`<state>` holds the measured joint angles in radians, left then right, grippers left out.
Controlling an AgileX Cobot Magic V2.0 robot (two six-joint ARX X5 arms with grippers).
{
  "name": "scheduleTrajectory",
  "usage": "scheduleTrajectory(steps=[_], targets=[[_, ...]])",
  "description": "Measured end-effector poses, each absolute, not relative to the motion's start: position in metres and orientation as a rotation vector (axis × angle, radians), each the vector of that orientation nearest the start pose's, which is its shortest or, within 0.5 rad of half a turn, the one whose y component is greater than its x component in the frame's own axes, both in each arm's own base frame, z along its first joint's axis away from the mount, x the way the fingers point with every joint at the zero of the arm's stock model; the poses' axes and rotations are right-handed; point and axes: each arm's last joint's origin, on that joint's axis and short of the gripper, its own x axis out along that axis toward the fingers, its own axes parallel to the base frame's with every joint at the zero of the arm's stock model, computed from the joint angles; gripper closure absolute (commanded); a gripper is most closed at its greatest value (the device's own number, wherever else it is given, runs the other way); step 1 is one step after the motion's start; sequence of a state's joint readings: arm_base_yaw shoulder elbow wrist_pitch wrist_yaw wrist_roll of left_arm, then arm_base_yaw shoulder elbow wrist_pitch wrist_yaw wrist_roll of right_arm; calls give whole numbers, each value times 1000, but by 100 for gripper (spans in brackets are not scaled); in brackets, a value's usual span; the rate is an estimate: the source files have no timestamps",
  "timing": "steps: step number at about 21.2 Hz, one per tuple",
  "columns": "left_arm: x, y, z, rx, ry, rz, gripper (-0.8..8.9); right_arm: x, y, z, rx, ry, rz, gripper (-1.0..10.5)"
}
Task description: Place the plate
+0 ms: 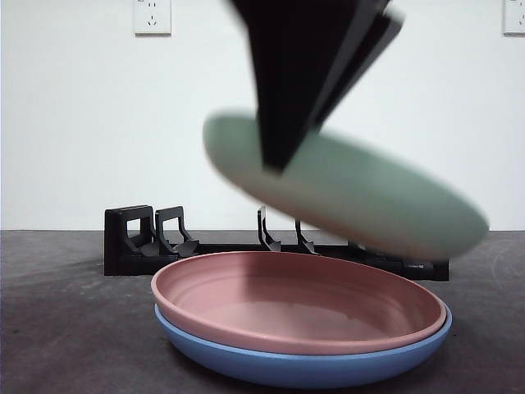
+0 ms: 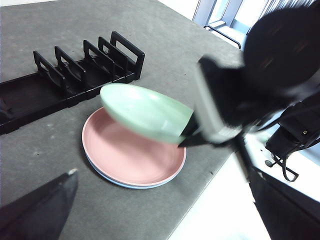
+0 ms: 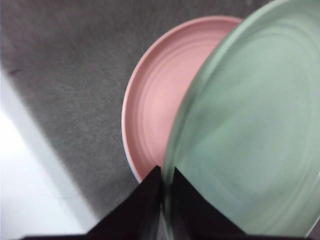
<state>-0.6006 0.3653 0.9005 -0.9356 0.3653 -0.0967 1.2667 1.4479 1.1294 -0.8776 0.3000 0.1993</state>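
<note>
A pale green plate (image 1: pixel 369 193) hangs tilted in the air, with my right gripper (image 1: pixel 279 156) shut on its rim. The left wrist view shows the same green plate (image 2: pixel 145 112) and the right gripper (image 2: pixel 187 137) above a pink plate (image 2: pixel 130 150). In the right wrist view the green plate (image 3: pixel 250 135) fills most of the right half of the frame, the right gripper (image 3: pixel 165 185) pinching its edge, with the pink plate (image 3: pixel 160 95) below. The pink plate (image 1: pixel 295 304) lies nested in a blue plate (image 1: pixel 312 369) on the table. My left gripper (image 2: pixel 162 200) stands open, away from the plates.
A black slotted plate rack (image 1: pixel 135 246) stands behind the stacked plates, its slots holding nothing; the rack (image 2: pixel 75 70) also shows in the left wrist view. The table edge (image 2: pixel 210 185) runs close beside the stack.
</note>
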Motion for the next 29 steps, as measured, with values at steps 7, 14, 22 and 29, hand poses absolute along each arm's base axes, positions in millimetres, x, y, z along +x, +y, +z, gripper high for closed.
scheduleTrajectory(steps=[7,14,22,29], targets=[[28,-32,337,-39,458,-931,284,98,282,219,-779,990,670,940],[28,-32,337,-39,458,-931,284,92,291,218,-743,944,689,940],[28,-32,337,-39,458,-931,284,91,292,214,-743,962,683,708],[28,-32,337,-39,458,-931,284,89,289,218,-690,1007,681,448]])
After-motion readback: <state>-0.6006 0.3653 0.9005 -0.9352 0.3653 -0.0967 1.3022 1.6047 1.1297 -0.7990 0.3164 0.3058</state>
